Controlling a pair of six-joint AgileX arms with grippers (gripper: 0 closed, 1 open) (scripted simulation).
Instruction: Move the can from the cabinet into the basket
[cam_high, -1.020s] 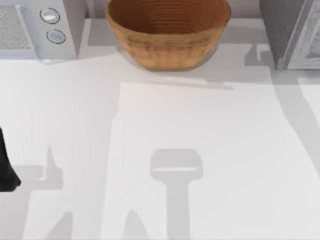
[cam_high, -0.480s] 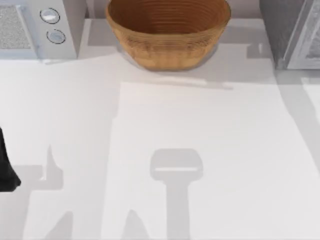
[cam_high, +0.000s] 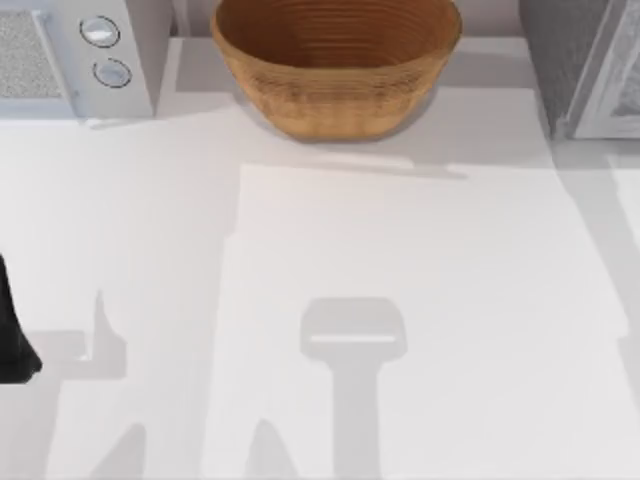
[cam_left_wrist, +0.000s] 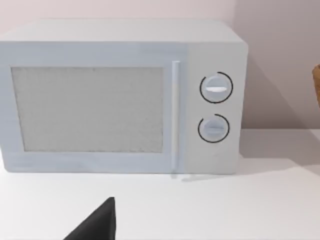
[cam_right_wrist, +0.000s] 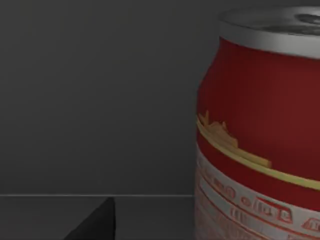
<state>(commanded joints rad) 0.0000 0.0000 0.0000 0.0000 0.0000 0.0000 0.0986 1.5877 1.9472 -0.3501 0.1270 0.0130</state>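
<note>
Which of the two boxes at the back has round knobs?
The white microwave at the back left, with two knobs. The dark speckled cabinet at the back right has none.

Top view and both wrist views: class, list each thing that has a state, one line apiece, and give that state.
can: upright, against a dark grey wall and floor, not yet in the basket.
basket: upright at the table's far edge, nothing visible in it.
cabinet: at the far right, door state unclear.
microwave: door shut.
left arm: parked at the left edge.
</note>
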